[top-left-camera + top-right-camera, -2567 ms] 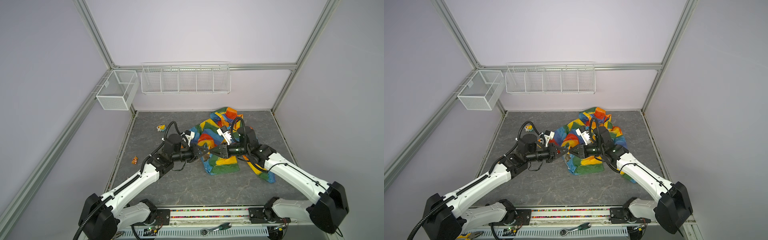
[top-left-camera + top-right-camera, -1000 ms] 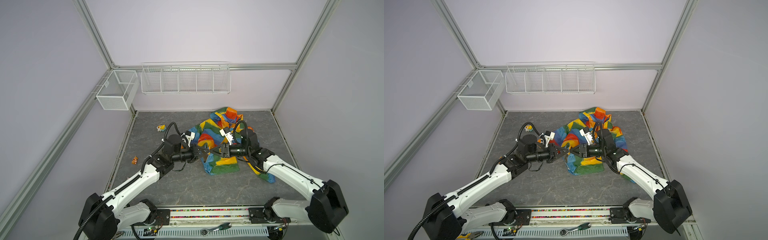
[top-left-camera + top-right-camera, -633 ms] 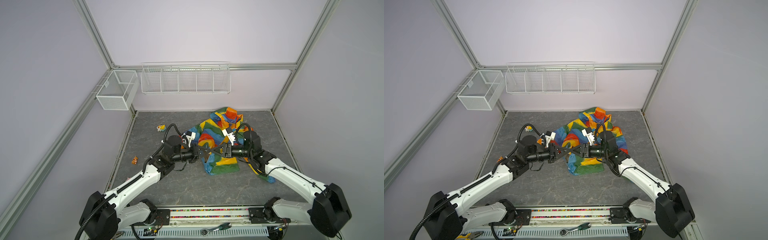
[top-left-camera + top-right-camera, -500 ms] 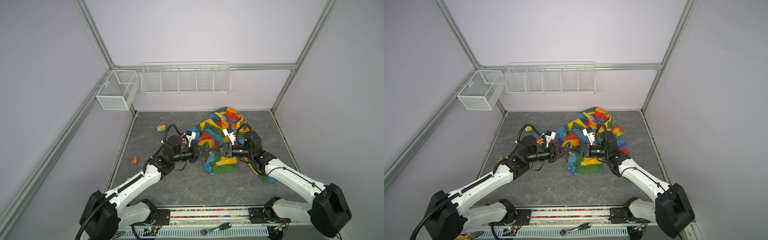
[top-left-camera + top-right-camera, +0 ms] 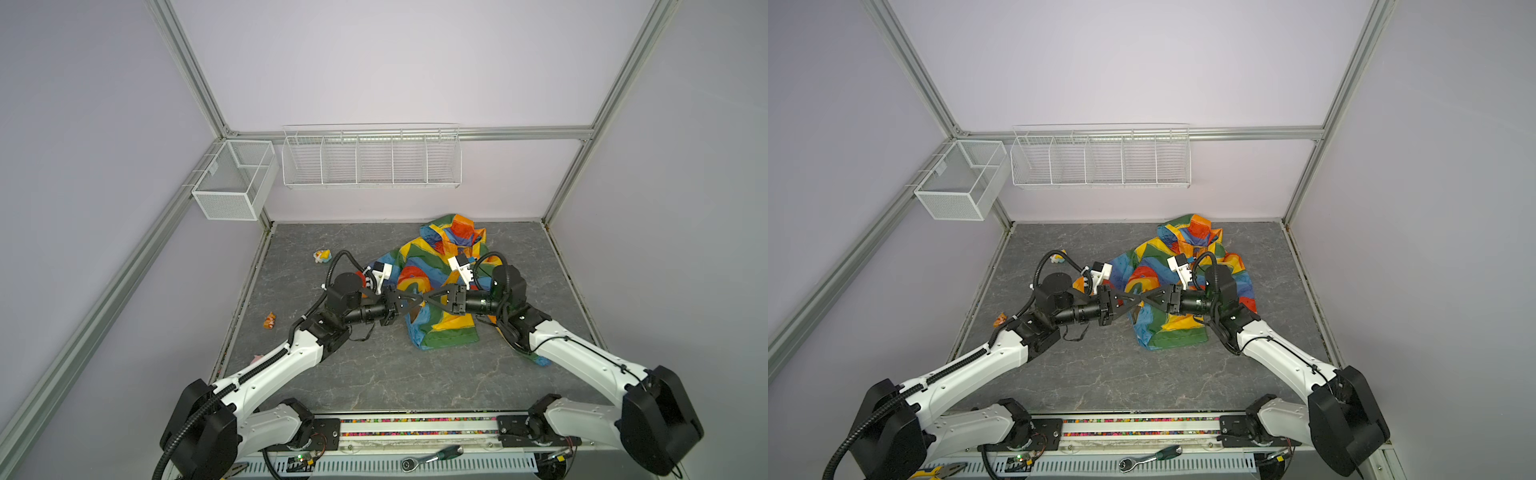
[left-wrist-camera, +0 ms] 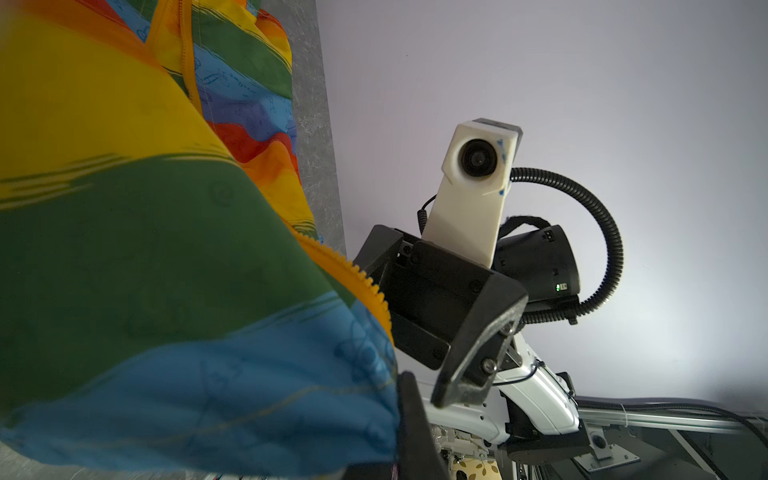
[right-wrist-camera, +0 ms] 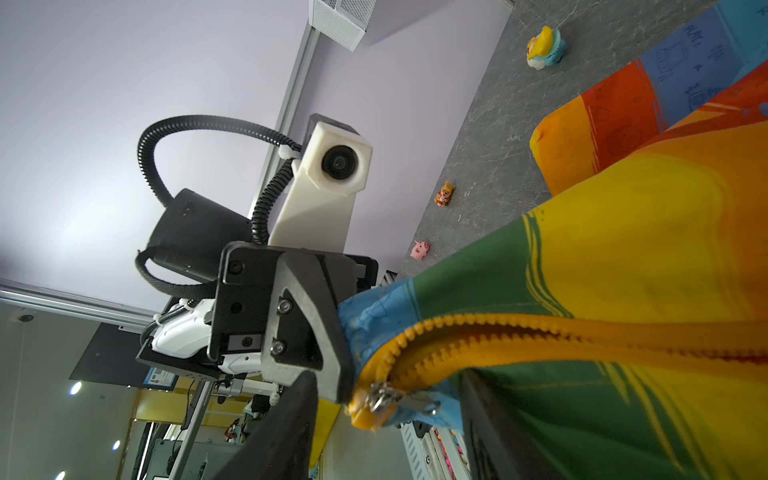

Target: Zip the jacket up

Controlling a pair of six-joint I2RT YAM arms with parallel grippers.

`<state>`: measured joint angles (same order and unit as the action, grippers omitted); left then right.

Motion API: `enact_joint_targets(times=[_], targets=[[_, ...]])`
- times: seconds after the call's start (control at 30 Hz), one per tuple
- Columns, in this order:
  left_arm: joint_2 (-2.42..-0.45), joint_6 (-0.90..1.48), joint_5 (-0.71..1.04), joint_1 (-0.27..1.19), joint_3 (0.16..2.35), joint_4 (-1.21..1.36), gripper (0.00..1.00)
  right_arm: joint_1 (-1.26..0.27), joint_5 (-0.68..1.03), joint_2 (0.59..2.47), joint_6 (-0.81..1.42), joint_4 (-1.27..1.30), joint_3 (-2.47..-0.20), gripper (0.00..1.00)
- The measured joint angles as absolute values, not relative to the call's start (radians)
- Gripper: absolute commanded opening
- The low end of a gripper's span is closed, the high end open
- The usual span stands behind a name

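The rainbow-striped jacket (image 5: 440, 266) (image 5: 1154, 266) lies crumpled at the back middle of the grey floor. Its lower front corner is lifted between the two grippers, which meet tip to tip. My left gripper (image 5: 417, 298) (image 5: 1136, 302) (image 6: 399, 386) is shut on the blue hem corner (image 7: 361, 316). My right gripper (image 5: 428, 300) (image 5: 1146, 300) (image 7: 386, 401) is open. Its fingers (image 7: 291, 419) stand on either side of the metal zipper slider (image 7: 392, 400), apart from it. The slider sits at the bottom end of the orange-yellow zipper (image 7: 519, 332). Fabric hides one left finger in the left wrist view.
Small toys lie on the floor to the left: a yellow one (image 5: 322, 255) (image 7: 544, 41), an orange one (image 5: 270, 321) (image 7: 444, 194) and a pink one (image 7: 420, 249). Wire baskets (image 5: 370, 156) (image 5: 235, 180) hang on the back wall. A ratchet (image 5: 432, 453) lies on the front rail.
My right gripper's jaws have spread wider around the zipper's end. The left gripper has stayed shut on the hem corner, and both arms have barely shifted.
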<state>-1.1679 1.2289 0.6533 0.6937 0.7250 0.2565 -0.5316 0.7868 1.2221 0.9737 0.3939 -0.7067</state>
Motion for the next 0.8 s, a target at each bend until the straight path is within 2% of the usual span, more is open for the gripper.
enact_joint_targets(times=[0.37,0.8], targets=[[-1.178,1.274,0.660,0.694,0.699,0.371,0.00,-0.532,0.791,1.221,1.055,0.513,-0.678,0.61],[-1.195,1.302,0.676,0.694,0.697,0.446,0.00,-0.524,0.794,1.191,1.099,0.547,-0.664,0.50]])
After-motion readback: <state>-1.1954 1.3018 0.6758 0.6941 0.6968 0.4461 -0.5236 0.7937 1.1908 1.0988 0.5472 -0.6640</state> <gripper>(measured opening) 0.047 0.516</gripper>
